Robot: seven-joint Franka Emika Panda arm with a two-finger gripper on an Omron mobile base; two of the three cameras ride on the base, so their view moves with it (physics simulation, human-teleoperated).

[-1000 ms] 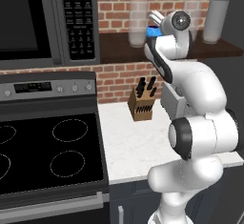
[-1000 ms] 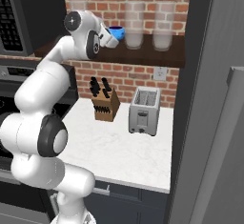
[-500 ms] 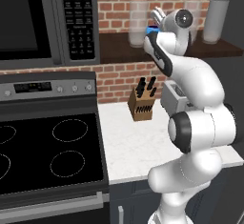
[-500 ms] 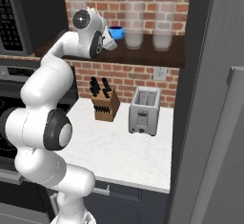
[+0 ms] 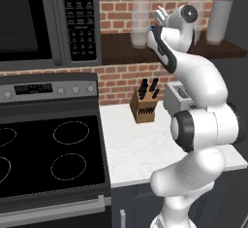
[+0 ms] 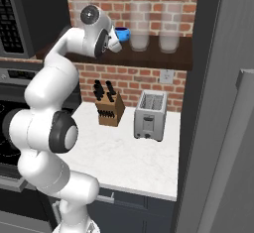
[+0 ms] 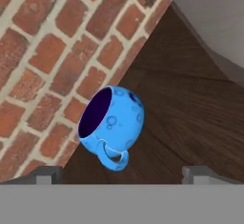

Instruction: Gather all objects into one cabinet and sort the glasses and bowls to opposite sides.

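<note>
A small glossy blue mug [image 7: 112, 124] with a dark inside and a loop handle stands on the cabinet's dark shelf [image 7: 190, 123] against the brick wall. My gripper [image 7: 123, 175] is open just short of it, one fingertip [image 7: 45, 174] on each side and nothing between them. From the right base the blue mug [image 6: 122, 33] sits left of two tall clear glasses [image 6: 140, 28], with the gripper [image 6: 117, 36] beside it. In the left base view the raised hand hides most of the mug [image 5: 151, 28]; another glass [image 5: 218, 21] stands at the shelf's right end.
On the white counter [image 6: 124, 162] below stand a wooden knife block [image 6: 110, 109] and a silver toaster [image 6: 150, 115]. A microwave [image 5: 43, 18] hangs left of the shelf above the black stove [image 5: 48, 149]. A tall grey panel [image 6: 218, 103] closes off the right side.
The hand has edged a little closer to the blue mug along the shelf. The jaws have stayed wide open.
</note>
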